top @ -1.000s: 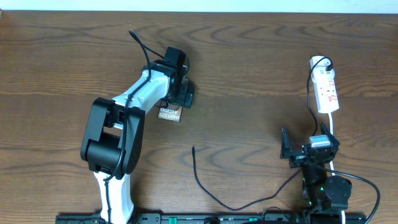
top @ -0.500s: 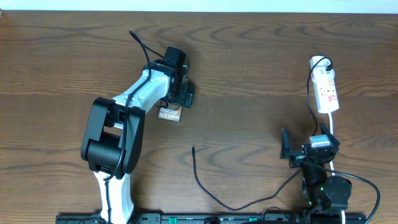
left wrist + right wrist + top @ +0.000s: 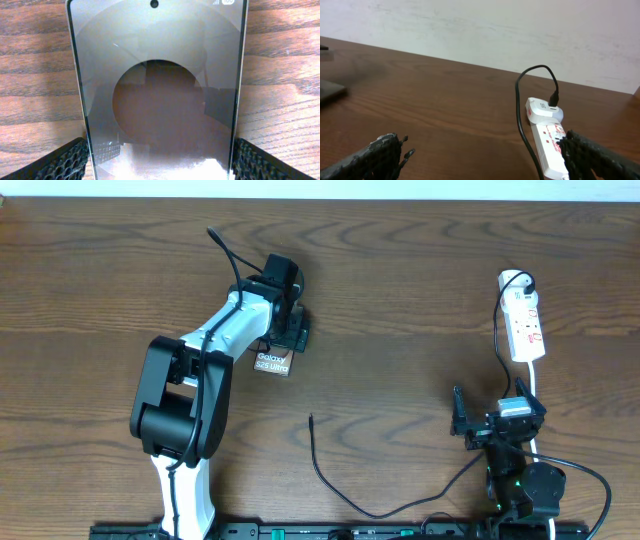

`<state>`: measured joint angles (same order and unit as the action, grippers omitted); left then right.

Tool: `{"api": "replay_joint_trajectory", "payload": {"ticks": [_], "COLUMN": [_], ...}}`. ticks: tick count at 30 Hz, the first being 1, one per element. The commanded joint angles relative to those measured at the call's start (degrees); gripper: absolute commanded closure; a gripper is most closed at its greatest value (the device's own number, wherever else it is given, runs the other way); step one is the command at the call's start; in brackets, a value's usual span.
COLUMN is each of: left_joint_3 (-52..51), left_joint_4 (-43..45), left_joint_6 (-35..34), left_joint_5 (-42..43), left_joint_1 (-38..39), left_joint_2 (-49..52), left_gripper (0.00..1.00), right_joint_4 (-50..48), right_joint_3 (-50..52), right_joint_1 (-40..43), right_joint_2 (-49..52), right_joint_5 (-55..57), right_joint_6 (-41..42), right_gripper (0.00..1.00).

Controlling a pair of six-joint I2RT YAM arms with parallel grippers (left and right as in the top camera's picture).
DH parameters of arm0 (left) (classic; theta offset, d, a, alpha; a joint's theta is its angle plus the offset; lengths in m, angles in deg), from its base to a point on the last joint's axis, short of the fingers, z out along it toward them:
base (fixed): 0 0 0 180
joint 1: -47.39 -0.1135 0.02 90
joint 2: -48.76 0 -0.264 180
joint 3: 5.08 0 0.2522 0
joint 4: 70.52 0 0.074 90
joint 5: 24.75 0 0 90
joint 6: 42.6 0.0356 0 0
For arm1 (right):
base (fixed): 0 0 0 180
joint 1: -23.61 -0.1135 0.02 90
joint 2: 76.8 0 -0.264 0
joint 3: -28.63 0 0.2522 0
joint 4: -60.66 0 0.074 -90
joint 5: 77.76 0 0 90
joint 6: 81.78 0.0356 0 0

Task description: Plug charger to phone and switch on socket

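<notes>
Phone [image 3: 157, 90] sits between your left gripper's [image 3: 159, 162] closing pads, unmoved from a second ago. Your right gripper [image 3: 482, 147] gapes wide and empty, socket [image 3: 547, 135] ahead, charger [image 3: 312, 435] off to its left.

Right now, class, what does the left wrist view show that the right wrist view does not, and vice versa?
Left wrist only: the phone close up, the left gripper closing around its edges. Right wrist only: the socket with the charger cable plugged in, a pale wall, the right gripper open. Both: the wooden table.
</notes>
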<state>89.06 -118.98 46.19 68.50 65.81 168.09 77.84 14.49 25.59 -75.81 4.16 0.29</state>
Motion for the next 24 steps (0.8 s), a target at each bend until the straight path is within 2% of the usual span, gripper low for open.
{"api": "replay_joint_trajectory", "payload": {"ticks": [1,17,24], "left_joint_3": [-3.3,-3.3,-3.3], "left_joint_4": [-1.2,-1.5,-1.7], "left_joint_6": [0.2,0.2,0.1], "left_joint_5": [3.8,3.8,3.8], "left_joint_1": [-0.1,-0.1,-0.1], "left_joint_2": [6.6,6.6,6.6], "left_gripper": [0.14,0.2,0.38], "right_joint_4": [0.2,0.2,0.2], "right_joint_3": [0.1,0.1,0.1], "right_joint_1": [-0.3,-0.3,-0.3], "right_joint_2": [-0.3,-0.2,-0.2], "right_joint_5": [0.0,0.0,0.0], "right_joint_6": [0.6,0.6,0.6], "right_gripper": [0.01,0.01,0.01]}}
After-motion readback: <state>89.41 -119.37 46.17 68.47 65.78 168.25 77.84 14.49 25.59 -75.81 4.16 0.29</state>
